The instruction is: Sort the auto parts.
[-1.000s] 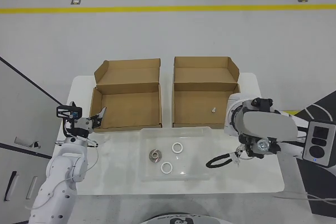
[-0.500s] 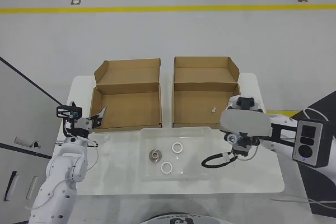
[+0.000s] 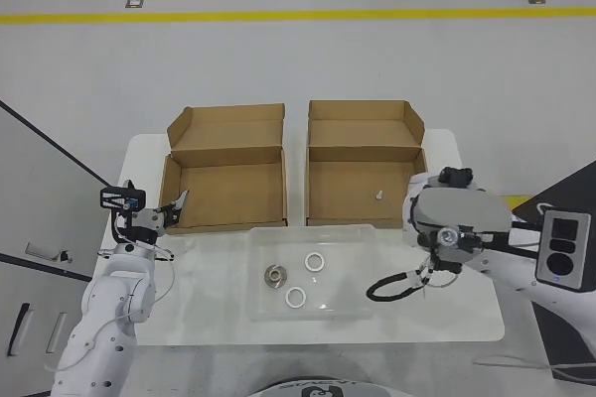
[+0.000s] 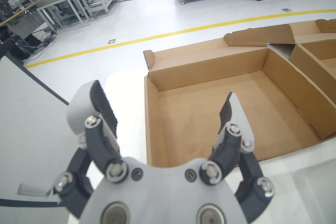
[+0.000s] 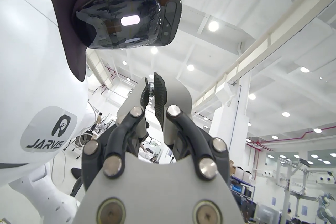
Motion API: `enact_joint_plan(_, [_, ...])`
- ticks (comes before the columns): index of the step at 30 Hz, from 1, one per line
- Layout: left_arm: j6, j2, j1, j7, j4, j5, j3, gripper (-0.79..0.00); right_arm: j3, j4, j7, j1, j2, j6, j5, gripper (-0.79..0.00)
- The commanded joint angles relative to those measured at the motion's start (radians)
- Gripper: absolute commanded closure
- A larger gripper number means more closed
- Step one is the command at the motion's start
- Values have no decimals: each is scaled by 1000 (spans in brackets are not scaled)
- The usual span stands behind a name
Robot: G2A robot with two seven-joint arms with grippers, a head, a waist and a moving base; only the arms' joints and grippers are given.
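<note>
- Top view: on the white tabletop (image 3: 447, 318), a clear tray (image 3: 350, 248) holds a metal hub (image 3: 273, 275) and white rings (image 3: 316, 262). Just behind it sit the left box (image 3: 225, 194) and the right box (image 3: 343, 203), both open, with a small screw (image 3: 377, 195) in the right one.
- Left wrist view: the left end effector (image 4: 165, 101) is released, its fingers spread wide, over the left box's near corner.
- Right wrist view: the right end effector (image 5: 152, 84) points at the ceiling, clenched on a small metal part (image 5: 150, 88).

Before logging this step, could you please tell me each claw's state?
Left claw: open, empty.
Right claw: shut on a small metal part.
</note>
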Motion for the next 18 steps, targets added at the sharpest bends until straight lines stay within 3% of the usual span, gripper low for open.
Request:
enact_joint_plan(1, [0, 0, 0, 0, 0, 0, 0, -785, 15, -7, -20, -18, -6, -4, 13, 0])
enact_joint_plan(18, [0, 0, 0, 0, 0, 0, 0, -785, 103, -55, 4, -114, -72, -28, 45, 0])
